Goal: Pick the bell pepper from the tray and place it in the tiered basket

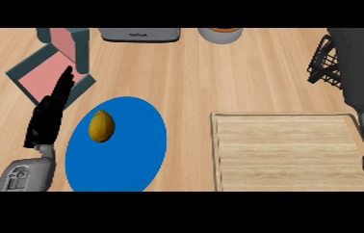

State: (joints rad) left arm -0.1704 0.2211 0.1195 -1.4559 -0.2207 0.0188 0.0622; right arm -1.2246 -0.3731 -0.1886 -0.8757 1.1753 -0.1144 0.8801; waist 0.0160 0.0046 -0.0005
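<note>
The tray (284, 152) is laid at four o'clock, near the front edge, presumably so that it is easily reached; only bare wood is shown inside its rim. No bell pepper can be made out on it or elsewhere on the counter; where the pepper is cannot be told. The basket (323, 67) is set at two o'clock, cut off by the right edge, just beyond the tray's far corner, so only a short carry would be needed between them; its inside is not shown. A blue plate (135, 150) is placed at eight o'clock, with a yellow fruit (101, 126) resting on its left part; both are judged to be outside the task. The left hand (51, 112) is seen at nine o'clock, just left of the plate; its fingers are held straight and together, pointed toward twelve o'clock; nothing is gripped by it, and it is taken to be resting. The right arm is partly shown at the upper right edge.
</note>
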